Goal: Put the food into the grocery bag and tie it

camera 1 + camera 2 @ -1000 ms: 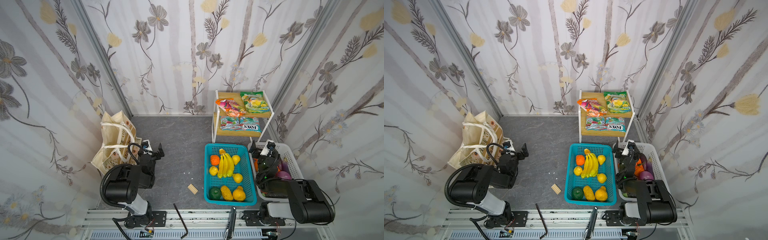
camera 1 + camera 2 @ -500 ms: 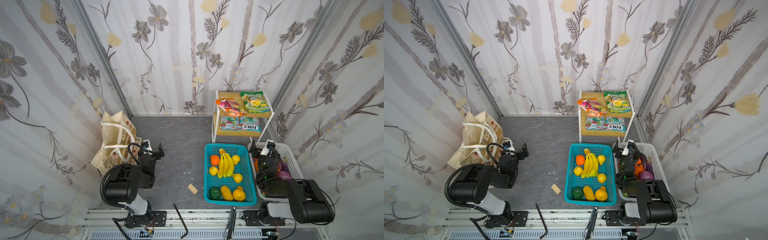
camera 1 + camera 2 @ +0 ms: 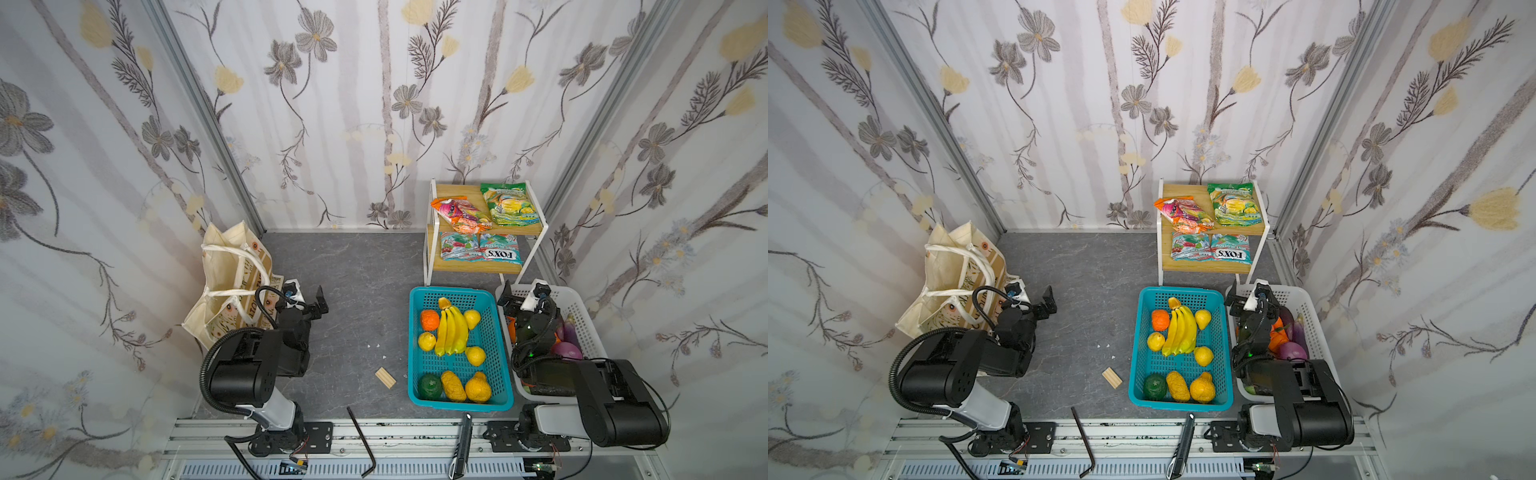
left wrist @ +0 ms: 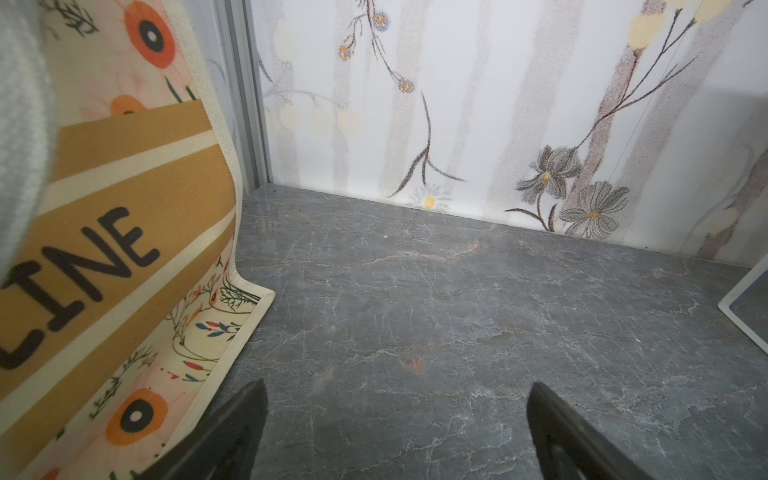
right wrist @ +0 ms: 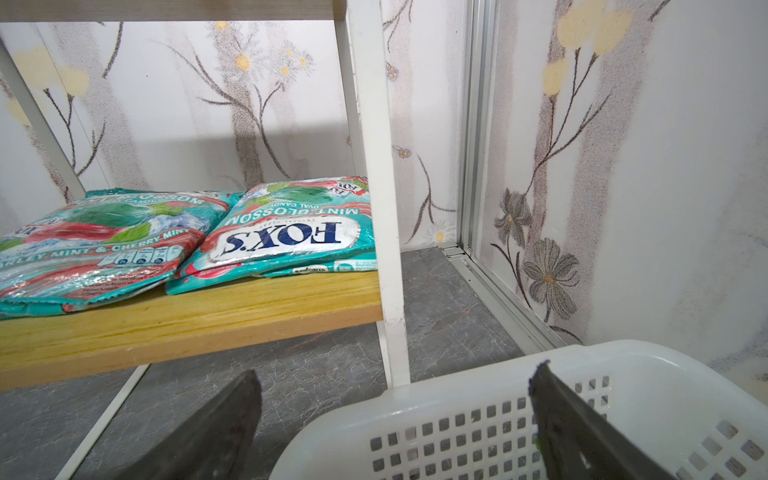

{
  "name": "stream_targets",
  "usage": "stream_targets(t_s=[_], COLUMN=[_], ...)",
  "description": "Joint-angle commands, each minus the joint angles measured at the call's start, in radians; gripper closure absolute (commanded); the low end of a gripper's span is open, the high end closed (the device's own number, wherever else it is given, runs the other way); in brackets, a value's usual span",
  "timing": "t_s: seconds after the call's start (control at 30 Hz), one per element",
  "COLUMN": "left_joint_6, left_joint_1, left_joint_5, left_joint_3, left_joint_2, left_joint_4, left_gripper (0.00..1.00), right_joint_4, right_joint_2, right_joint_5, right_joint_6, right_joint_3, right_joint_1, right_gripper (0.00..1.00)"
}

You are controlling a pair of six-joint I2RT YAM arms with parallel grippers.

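1. Well, in both top views nothing has shifted from a second ago. The left gripper hangs just beside the grocery bag. Its jaws are spread wide and hold nothing.
2. Again in both top views, the right gripper sits where it did, over the far end of the white basket. It is just as wide apart and just as empty.
3. In a top view the food lies as before. The banana bunch, the orange and a lemon lie in the teal basket. The purple onion lies in the white basket, close against the right arm. The orange packet and the green packet lie side by side on the top board of the rack. The bag slumps in the left corner with its white rope handles on top.
4. From the left wrist, the two dark fingertips stand far apart over bare grey floor, with nothing between them. The bag's tan lettered band fills one side, and its hem touches the floor.
5. From the right wrist, the fingers gape over the white basket's rim and grip nothing. Beyond them the two FOX'S packets lie flat on the lower wooden shelf.
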Motion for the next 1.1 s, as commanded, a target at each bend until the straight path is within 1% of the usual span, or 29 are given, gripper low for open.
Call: stream_targets(t_s=[0.0, 0.1, 0.2, 0.23, 0.3, 0.37, 0.4, 0.47, 0.6, 0.63, 0.67, 0.7, 0.73, 0.77, 0.83, 0.9, 0.93, 1.0, 1.07], left_joint_6=[-0.011, -0.016, -0.009, -0.002, 0.019, 0.009, -0.006, -0.074, -0.189, -0.237, -0.301, -0.356, -0.361, -0.364, -0.35, -0.326, -0.304, -0.26, -0.22], left_joint_1=[0.001, -0.002, -0.012, -0.021, -0.062, -0.103, -0.125, -0.156, -0.204, -0.209, -0.208, -0.201, -0.196, -0.195, -0.189, -0.172, -0.162, -0.138, -0.095], left_joint_5=[-0.026, -0.065, -0.088, -0.101, -0.155, -0.197, -0.205, -0.2, -0.157, -0.142, -0.148, -0.13, -0.096, -0.073, -0.032, -0.018, -0.021, -0.079, -0.127], left_joint_3=[-0.001, -0.025, -0.049, -0.046, 0.0, 0.047, 0.065, 0.111, 0.276, 0.317, 0.369, 0.456, 0.555, 0.628, 0.759, 0.878, 0.94, 1.043, 1.137], left_joint_2=[-0.015, -0.085, -0.154, -0.178, -0.25, -0.307, -0.326, -0.396, -0.486, -0.509, -0.525, -0.533, -0.534, -0.535, -0.547, -0.538, -0.524, -0.488, -0.453], left_joint_4=[0.016, 0.011, -0.005, -0.034, -0.172, -0.261, -0.288, -0.363, -0.644, -0.717, -0.818, -0.962, -1.109, -1.208, -1.383, -1.544, -1.629, -1.774, -1.888], left_gripper=[0.0, 0.0, 0.0, 0.0, 0.0, 0.0, 0.0, 0.0, 0.0, 0.0, 0.0, 0.0, 0.0, 0.0, 0.0, 0.0, 0.0, 0.0, 0.0], right_joint_4=[0.035, 0.029, -0.029, -0.052, -0.112, -0.182, -0.237, -0.344, -0.52, -0.549, -0.568, -0.581, -0.591, -0.598, -0.613, -0.62, -0.62, -0.627, -0.645], right_joint_2=[-0.001, -0.032, -0.104, -0.129, -0.193, -0.26, -0.302, -0.38, -0.5, -0.516, -0.526, -0.534, -0.538, -0.538, -0.532, -0.514, -0.502, -0.466, -0.42], right_joint_5=[-0.01, -0.004, 0.01, 0.011, 0.006, -0.013, -0.015, -0.025, -0.125, -0.168, -0.214, -0.268, -0.313, -0.352, -0.429, -0.46, -0.468, -0.467, -0.478], right_joint_6=[-0.009, -0.006, -0.003, -0.004, -0.006, -0.006, 0.023, 0.115, 0.236, 0.257, 0.27, 0.277, 0.299, 0.32, 0.35, 0.365, 0.363, 0.349, 0.338], right_joint_3=[-0.001, -0.011, -0.014, -0.013, -0.008, 0.0, 0.011, 0.038, 0.103, 0.121, 0.138, 0.155, 0.172, 0.189, 0.231, 0.266, 0.284, 0.323, 0.374], right_joint_1=[0.0, 0.002, 0.002, 0.001, 0.001, 0.001, 0.001, 0.0, -0.001, 0.0, 0.0, 0.0, 0.003, 0.002, 0.015, 0.051, 0.08, 0.147, 0.21], right_gripper=[0.0, 0.0, 0.0, 0.0, 0.0, 0.0, 0.0, 0.0, 0.0, 0.0, 0.0, 0.0, 0.0, 0.0, 0.0, 0.0, 0.0, 0.0, 0.0])
